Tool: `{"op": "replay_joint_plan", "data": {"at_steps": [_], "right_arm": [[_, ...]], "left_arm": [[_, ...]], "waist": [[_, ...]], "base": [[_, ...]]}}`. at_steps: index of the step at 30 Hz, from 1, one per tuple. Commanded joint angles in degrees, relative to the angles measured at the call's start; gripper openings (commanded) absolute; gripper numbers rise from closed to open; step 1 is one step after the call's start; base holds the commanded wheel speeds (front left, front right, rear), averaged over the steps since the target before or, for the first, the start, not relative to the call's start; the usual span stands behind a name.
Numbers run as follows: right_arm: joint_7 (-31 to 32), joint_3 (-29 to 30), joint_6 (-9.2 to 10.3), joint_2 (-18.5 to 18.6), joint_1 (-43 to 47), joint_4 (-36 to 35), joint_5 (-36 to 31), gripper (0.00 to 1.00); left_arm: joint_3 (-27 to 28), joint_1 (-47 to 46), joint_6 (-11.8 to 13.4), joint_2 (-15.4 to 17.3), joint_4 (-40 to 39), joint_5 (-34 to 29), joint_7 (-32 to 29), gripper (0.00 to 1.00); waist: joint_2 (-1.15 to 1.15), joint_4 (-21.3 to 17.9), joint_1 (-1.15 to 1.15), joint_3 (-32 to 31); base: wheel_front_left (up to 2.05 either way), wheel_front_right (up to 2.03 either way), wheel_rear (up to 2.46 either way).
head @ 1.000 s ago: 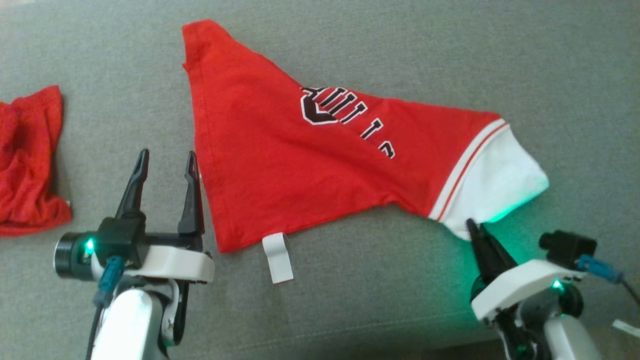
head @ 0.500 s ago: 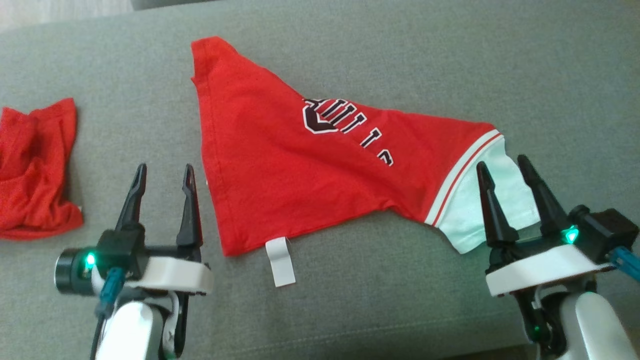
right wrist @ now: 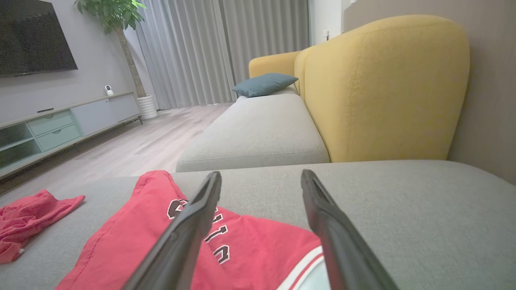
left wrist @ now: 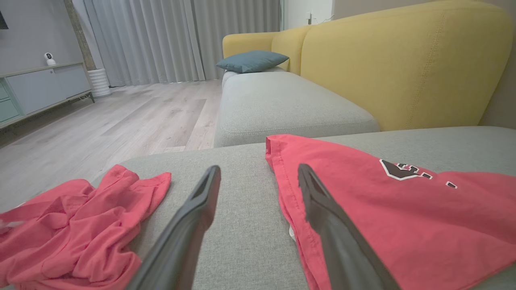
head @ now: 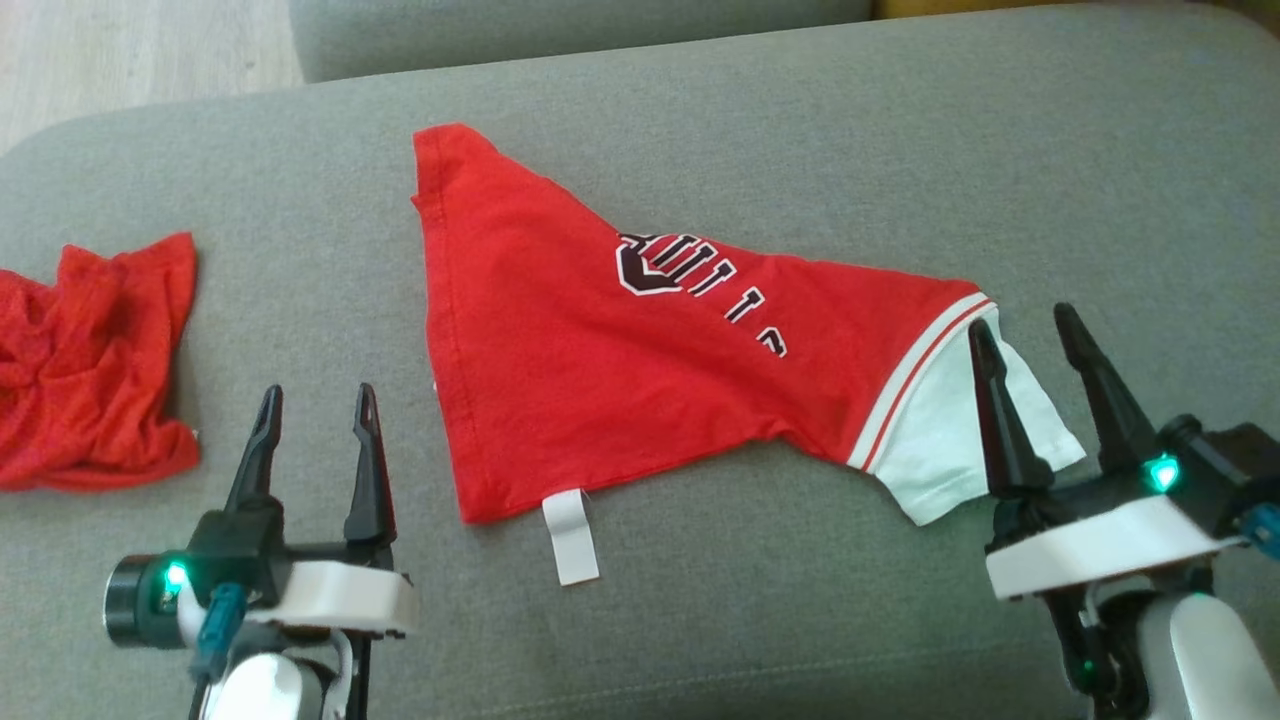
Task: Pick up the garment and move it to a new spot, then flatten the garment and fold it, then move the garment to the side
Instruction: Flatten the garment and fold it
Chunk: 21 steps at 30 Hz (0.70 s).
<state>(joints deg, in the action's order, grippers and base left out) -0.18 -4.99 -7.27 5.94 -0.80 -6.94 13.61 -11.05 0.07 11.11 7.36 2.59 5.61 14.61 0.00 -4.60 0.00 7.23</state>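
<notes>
I have the garment lying spread on the grey sofa seat, between my two grippers. Its white panel lies at the right gripper, whose fingers are spread wide and hold nothing. One finger crosses the panel's edge; I cannot tell whether it touches. The red hem runs just beside the left gripper, also spread and empty, over bare seat. A white tag sticks out of the hem between the grippers. A crumpled red cloth sits on the left gripper's outer side, apart from the garment. Ahead of both grippers stand a yellow backrest and a blue cushion.
</notes>
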Motion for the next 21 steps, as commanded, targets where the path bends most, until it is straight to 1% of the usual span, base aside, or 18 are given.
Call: {"op": "replay_joint_plan", "data": {"at_steps": [1,11,13,16,21], "right_arm": [[0.1,-1.0,-0.22,0.0,-0.2,-2.2,0.3,1.00],[0.8,-1.1,-0.22,-0.1,0.1,-2.2,0.6,1.00],[0.9,-1.2,-0.22,-0.2,0.0,-2.1,0.8,1.00],[1.3,-1.5,-0.22,-0.2,-0.2,-1.9,1.0,1.00],[1.6,-2.1,-0.22,-0.3,-0.6,-1.3,1.5,1.00]], "left_arm": [[1.8,-1.3,0.3,0.9,-2.1,-0.1,-0.2,1.00],[0.8,-1.2,0.8,0.9,-2.7,-0.3,-1.2,1.00],[0.2,-1.8,0.1,0.8,-2.2,0.1,-1.8,1.00],[-0.8,-2.8,-1.3,0.0,-0.5,1.8,-4.6,1.00],[-2.6,-4.2,-3.4,-0.6,6.5,4.1,-11.9,1.00]], "waist": [[0.00,0.0,0.00,0.0],[0.00,0.2,0.00,0.1],[0.00,0.2,0.00,0.4],[0.00,0.1,0.00,1.0],[0.00,-0.8,0.00,2.2]], "base": [[0.00,0.00,0.00],[0.00,0.00,0.00],[0.00,0.00,0.00],[0.00,0.00,0.00],[0.00,0.00,0.00]]}}
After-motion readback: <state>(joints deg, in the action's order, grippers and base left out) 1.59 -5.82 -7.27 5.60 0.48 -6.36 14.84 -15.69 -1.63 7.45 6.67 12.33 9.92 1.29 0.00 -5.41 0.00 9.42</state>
